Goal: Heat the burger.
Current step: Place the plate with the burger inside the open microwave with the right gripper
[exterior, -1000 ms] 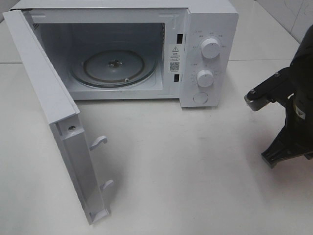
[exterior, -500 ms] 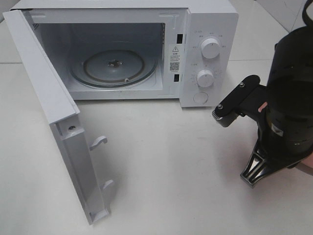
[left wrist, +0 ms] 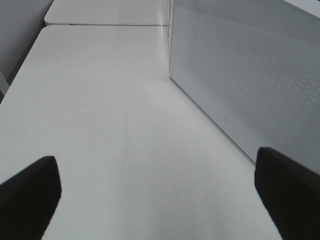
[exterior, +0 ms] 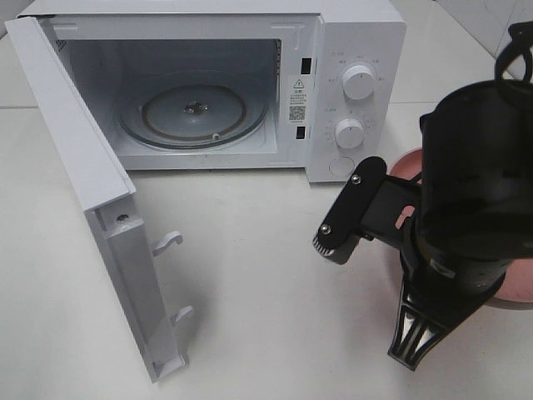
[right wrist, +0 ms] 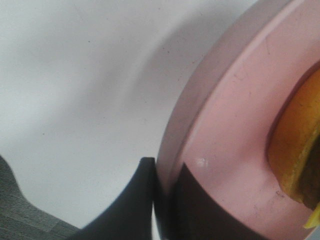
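The burger shows only as a golden-orange sliver on the round pink plate in the right wrist view. My right gripper is shut on the plate's rim, one dark finger below it and one above. In the high view my right arm hovers right of the open white microwave and hides the burger; only edges of the plate show. The glass turntable is bare. My left gripper is open and empty beside the microwave's perforated side wall.
The microwave door swings out to the left front, its latch hooks pointing right. Two knobs and a button are on the control panel. White tabletop lies before the cavity.
My right arm has moved left and toward the table's front, coming further into the high view with the pink plate. The microwave and its door have not moved.
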You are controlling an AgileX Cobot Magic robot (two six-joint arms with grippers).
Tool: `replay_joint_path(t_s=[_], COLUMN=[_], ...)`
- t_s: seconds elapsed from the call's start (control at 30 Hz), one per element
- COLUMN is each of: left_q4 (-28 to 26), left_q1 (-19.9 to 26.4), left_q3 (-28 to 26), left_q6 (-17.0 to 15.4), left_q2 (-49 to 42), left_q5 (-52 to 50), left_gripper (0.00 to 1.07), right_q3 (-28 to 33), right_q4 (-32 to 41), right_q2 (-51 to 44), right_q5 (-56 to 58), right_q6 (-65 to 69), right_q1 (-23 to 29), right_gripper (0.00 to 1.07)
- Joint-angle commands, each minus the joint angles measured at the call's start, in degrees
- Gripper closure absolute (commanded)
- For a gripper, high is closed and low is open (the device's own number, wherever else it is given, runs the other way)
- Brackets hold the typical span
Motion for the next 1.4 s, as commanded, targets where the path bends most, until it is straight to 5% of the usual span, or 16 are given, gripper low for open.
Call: replay_joint_path(t_s=[0.03, 0.5, 1.4], left_q4=[-0.1, -0.1, -0.1], left_q1=[-0.2, -0.2, -0.2], left_q3=[0.1, 0.1, 0.1], left_q6=[-0.2, -0.2, -0.2], left_q2=[-0.9, -0.9, -0.9], left_q5=[-0.3, -0.3, -0.3], left_gripper=[0.03, 0.03, 0.03], right_q3=[0.2, 0.2, 0.2], right_q4=[-4.8, -6.2, -9.8], right_q2=[-0.5, -0.5, -0.5], right_q5=[3.3, 3.4, -8.0], right_q6=[-1.5, -10.4, -34.7], right_q1=[3.8, 11.4, 11.5], right_gripper=[1.07, 1.07, 1.07])
